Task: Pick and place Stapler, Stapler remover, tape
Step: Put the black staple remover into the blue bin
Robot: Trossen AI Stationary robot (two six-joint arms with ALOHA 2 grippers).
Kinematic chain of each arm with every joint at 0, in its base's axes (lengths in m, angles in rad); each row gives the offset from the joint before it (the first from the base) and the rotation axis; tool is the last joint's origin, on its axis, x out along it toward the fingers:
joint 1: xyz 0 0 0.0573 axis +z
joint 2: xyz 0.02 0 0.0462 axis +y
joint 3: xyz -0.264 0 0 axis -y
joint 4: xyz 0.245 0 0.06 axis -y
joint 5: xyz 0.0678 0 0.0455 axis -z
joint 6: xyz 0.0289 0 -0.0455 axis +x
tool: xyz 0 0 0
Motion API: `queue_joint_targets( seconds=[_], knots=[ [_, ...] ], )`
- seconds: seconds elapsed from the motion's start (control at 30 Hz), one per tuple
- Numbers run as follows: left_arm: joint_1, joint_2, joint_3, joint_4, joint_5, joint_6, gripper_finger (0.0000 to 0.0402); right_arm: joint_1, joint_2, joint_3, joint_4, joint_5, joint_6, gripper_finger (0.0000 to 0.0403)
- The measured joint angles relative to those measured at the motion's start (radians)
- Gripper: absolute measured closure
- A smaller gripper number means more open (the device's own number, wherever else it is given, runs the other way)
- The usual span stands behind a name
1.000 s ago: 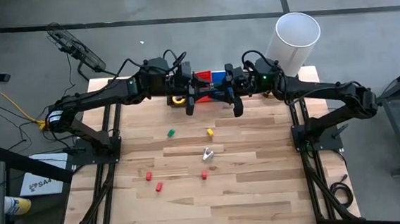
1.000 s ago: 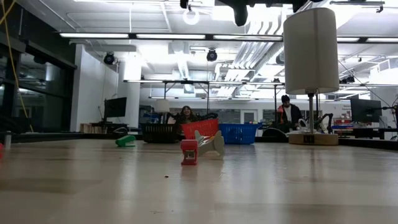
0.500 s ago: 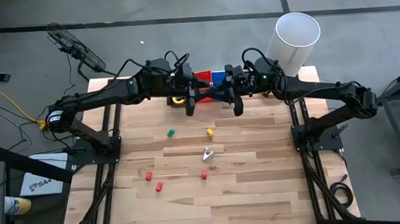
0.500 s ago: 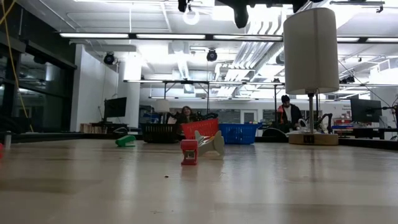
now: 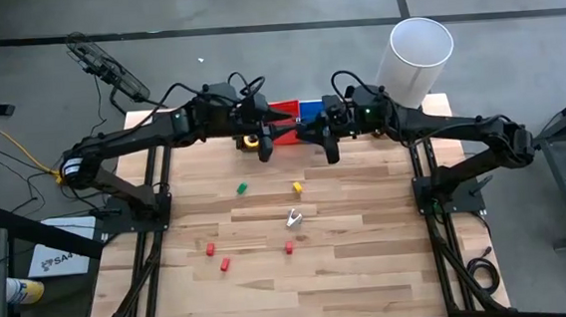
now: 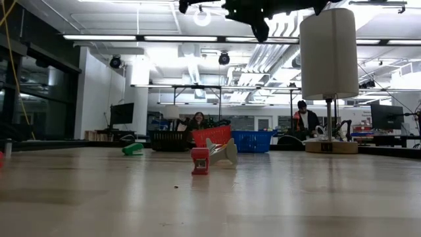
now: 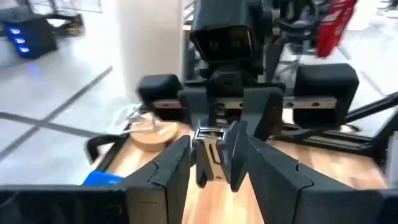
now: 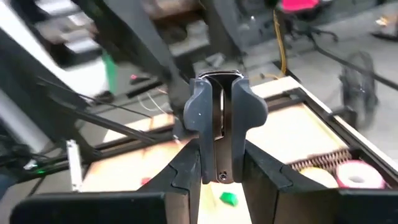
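Little looks done: the staple remover [image 5: 293, 218] lies mid-table, untouched, and a yellow tape roll [image 5: 251, 141] sits near the red bin [image 5: 282, 110] and blue bin [image 5: 311, 109]. The left gripper [image 5: 263, 148] and right gripper [image 5: 328, 148] hover there, the left partly open, the right closed on something

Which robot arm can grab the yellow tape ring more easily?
Probably the left. The yellow tape lies near the table's far edge, right beside the left gripper. The right gripper hangs farther along that edge and would have to cross over to reach it.
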Motion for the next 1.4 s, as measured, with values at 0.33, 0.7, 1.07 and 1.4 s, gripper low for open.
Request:
queue_joint_targets(
  seconds=[0.33,0.7,1.07,1.4],
  knots=[
    [0.000,-0.093,0.000,-0.218,-0.184,0.002,0.0251,-0.085,0.000,0.000,-0.142,0.126,0.084,0.0325],
    [0.000,-0.130,0.000,-0.353,-0.223,0.002,0.0251,-0.116,0.065,0.000,-0.162,0.293,0.130,0.0326],
    [0.000,-0.159,0.000,-0.478,-0.269,0.017,0.0250,-0.126,0.272,0.000,-0.161,0.458,0.306,0.0326],
    [0.000,-0.343,-0.169,-0.491,-0.297,0.024,0.0250,-0.201,0.406,0.000,-0.169,0.509,0.452,0.0326]
  ],
)
